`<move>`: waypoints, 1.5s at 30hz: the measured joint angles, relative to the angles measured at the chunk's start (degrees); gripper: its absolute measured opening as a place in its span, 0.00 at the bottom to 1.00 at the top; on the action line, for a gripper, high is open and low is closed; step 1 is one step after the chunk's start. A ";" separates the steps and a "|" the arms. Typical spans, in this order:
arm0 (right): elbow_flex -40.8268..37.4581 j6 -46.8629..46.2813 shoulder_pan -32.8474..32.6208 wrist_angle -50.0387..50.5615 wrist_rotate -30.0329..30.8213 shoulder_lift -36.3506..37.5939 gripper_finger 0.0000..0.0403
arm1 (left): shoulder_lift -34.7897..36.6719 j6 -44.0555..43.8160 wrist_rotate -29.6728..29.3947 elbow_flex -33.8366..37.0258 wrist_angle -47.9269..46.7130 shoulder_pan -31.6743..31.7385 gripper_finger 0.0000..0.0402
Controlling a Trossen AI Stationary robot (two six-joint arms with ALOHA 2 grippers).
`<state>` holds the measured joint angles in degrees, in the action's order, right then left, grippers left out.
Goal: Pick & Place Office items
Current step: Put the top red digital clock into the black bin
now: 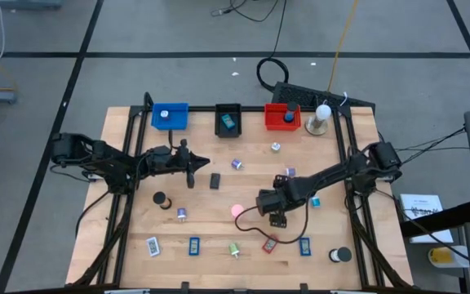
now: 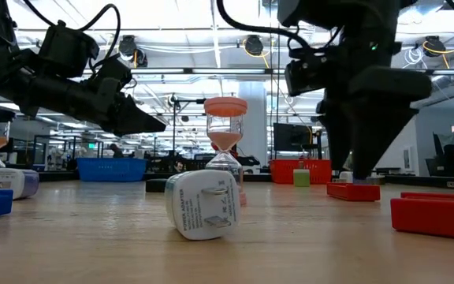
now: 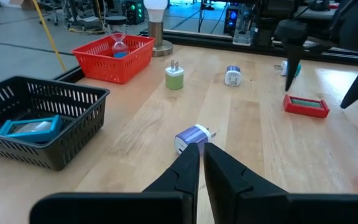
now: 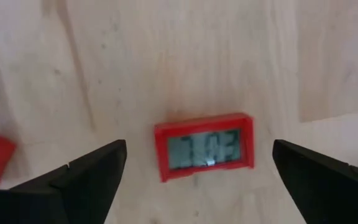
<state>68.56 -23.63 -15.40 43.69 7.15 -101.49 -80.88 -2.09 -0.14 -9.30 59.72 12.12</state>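
Fingers of the right gripper (image 4: 197,168) stand spread wide, one on each side of a red clock (image 4: 204,153) that lies flat on the table (image 1: 137,216), display up, touching neither finger. In the high view this gripper (image 1: 277,219) hangs over the table's front middle. Left gripper (image 3: 202,163) has its fingers pressed together, empty, above bare wood, pointing toward a purple plug (image 3: 192,137) just beyond its tips.

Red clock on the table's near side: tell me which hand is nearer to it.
Right. The right hand is open just beyond the red clock, fingers either side of another one. The left hand, shut, is across the table toward the trays.
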 joint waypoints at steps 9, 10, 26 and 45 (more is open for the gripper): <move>-3.74 2.31 2.01 -3.16 -2.98 -0.04 0.99 | 0.00 0.06 0.02 0.00 0.00 0.00 0.08; -3.86 2.66 2.01 -3.28 -2.96 -0.04 0.98 | 0.00 0.07 0.02 0.00 0.01 0.00 0.08; -5.68 4.32 2.25 -6.99 -4.43 -0.02 0.80 | 0.00 -0.02 0.02 0.00 0.00 0.00 0.08; 7.57 8.95 5.21 5.58 0.27 0.00 0.73 | -0.02 -0.22 0.03 -0.01 0.48 0.00 0.08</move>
<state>76.14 -14.68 -10.19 49.27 7.42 -101.49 -80.90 -2.31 -0.12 -9.31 60.20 12.12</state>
